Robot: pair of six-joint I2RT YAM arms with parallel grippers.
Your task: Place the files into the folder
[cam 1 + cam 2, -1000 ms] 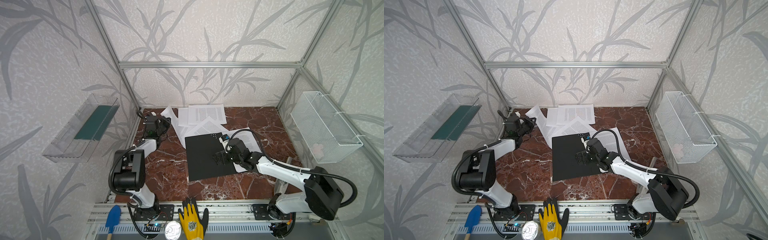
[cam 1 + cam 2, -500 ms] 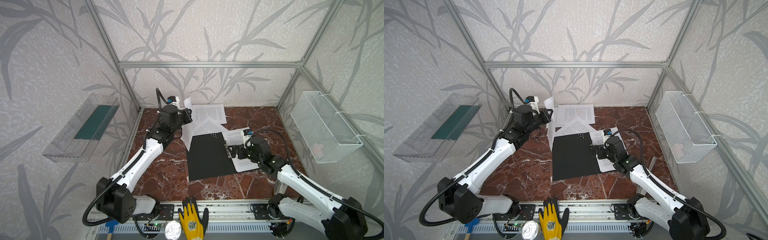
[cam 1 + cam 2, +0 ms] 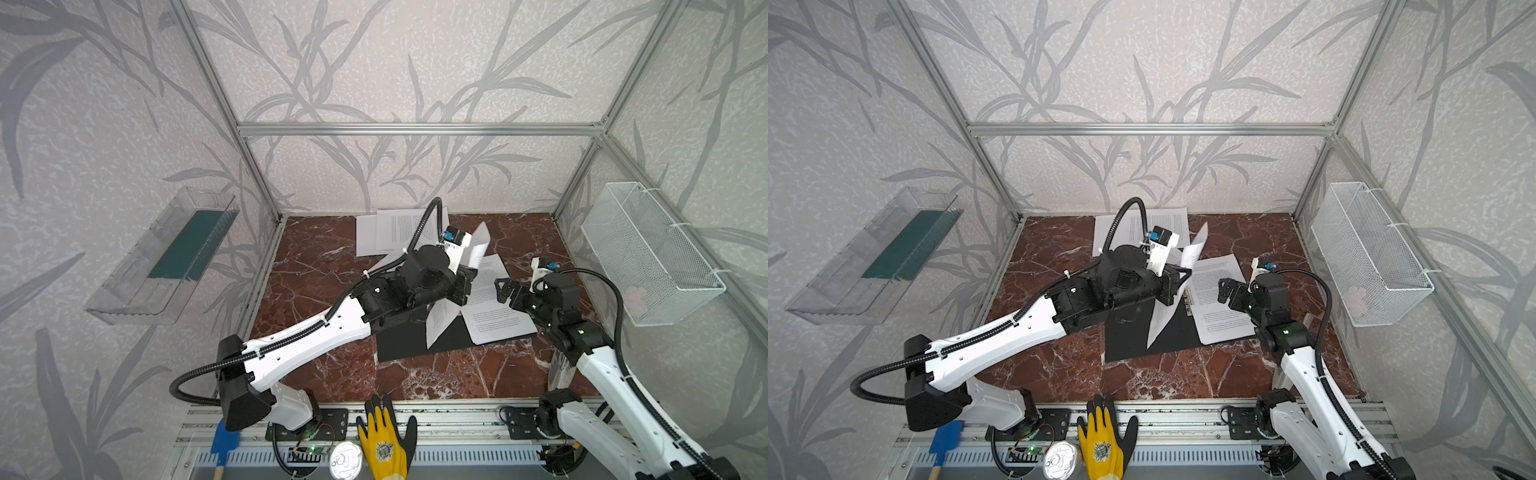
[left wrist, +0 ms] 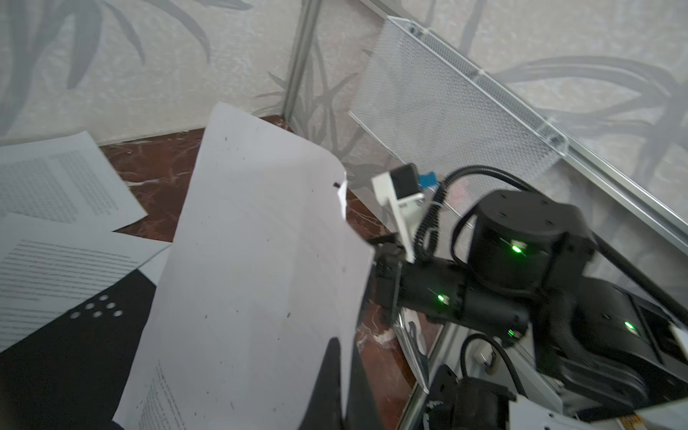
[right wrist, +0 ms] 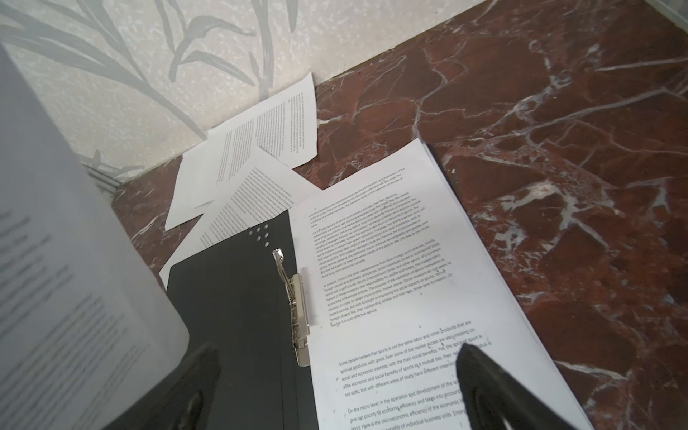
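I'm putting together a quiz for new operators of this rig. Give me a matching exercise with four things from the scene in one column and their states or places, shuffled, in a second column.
Column A
1. left gripper
2. right gripper
3. folder
4. wire basket

Column B
a. hangs on the wall
b. shut on a raised sheet
c. lies open on the table
d. open, holding nothing

Pairs: 1-b; 2-d; 3-c; 4-a
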